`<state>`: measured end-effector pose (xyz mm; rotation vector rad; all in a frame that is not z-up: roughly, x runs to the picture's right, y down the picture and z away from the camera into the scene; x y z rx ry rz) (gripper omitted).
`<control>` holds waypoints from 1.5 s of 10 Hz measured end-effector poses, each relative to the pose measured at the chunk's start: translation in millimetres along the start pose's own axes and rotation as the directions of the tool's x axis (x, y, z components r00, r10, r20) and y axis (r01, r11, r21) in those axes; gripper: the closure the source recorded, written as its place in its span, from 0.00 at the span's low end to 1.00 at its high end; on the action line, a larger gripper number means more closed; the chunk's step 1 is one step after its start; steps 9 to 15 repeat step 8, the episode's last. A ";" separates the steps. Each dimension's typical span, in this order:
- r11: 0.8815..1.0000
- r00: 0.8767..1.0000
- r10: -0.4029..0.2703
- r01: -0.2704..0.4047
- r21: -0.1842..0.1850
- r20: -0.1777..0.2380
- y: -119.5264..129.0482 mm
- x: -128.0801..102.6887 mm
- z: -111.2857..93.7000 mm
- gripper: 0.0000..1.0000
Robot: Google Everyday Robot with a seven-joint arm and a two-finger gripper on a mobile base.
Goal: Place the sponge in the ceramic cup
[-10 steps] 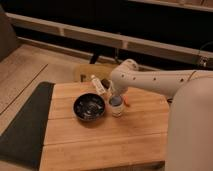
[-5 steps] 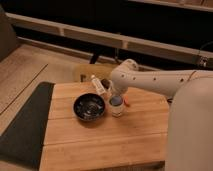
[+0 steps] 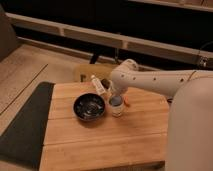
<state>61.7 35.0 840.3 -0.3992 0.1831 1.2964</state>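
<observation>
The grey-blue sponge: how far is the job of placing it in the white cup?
Looks done: the small grey-blue sponge sits at the mouth of the short white ceramic cup, beside the wide black round bowl. In hand: the pincer hangs above the cup. Left: probably only to draw the pincer clear; how deep the sponge sits, I cannot tell.

Gripper [image 3: 114, 93] hangs right above ceramic cup [image 3: 116, 108], mid wooden table [image 3: 100, 142]. Grey-blue sponge [image 3: 116, 101] shows at cup's mouth. Black bowl [image 3: 89, 107] just beside cup, pic-left; white bottle [image 3: 98, 85] tilted behind bowl. Dark mat [image 3: 25, 125] along table's edge.
</observation>
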 end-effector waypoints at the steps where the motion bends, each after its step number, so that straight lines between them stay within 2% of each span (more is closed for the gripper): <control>1: 1.000 1.000 0.000 0.000 0.000 0.000 0.0 0.0 0.0 0.49; 4: 1.000 1.000 0.000 0.000 0.000 0.000 0.0 0.0 0.1 0.21; 15: 1.000 1.000 0.000 0.000 0.000 0.000 0.1 0.0 0.1 0.20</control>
